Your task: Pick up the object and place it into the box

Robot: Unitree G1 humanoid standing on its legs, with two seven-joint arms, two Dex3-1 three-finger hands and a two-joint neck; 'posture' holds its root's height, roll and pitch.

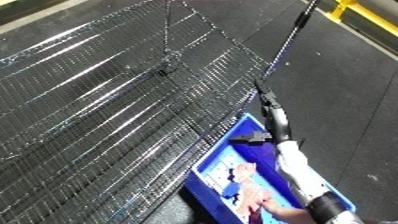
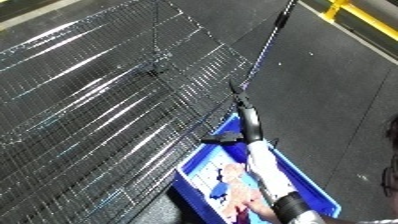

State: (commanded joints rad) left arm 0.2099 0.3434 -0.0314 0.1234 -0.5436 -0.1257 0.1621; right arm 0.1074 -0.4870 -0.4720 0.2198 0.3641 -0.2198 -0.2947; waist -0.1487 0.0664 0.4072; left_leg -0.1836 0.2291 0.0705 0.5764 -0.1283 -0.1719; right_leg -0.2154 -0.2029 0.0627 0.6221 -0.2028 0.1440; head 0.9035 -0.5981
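Note:
A blue bin (image 1: pixel 210 162) sits at the lower right, against the edge of a wire rack. A flat, colourful packet (image 1: pixel 242 181) in pink, white and red lies inside it. My right forearm comes in from the lower right and passes over the bin. My right hand (image 1: pixel 277 120) is above the bin's far end, seen edge-on, open and holding nothing. Its fingers (image 1: pixel 266 97) point straight up the view and its thumb (image 1: pixel 255 137) sticks out to the left. My left hand shows in neither view.
A large wire-mesh rack (image 1: pixel 107 100) fills the left and middle of the view. A thin dark rod (image 1: pixel 289 40) runs along its right edge. Dark floor (image 1: pixel 346 90) lies to the right, with a yellow rail (image 1: pixel 355 12) at the top right corner.

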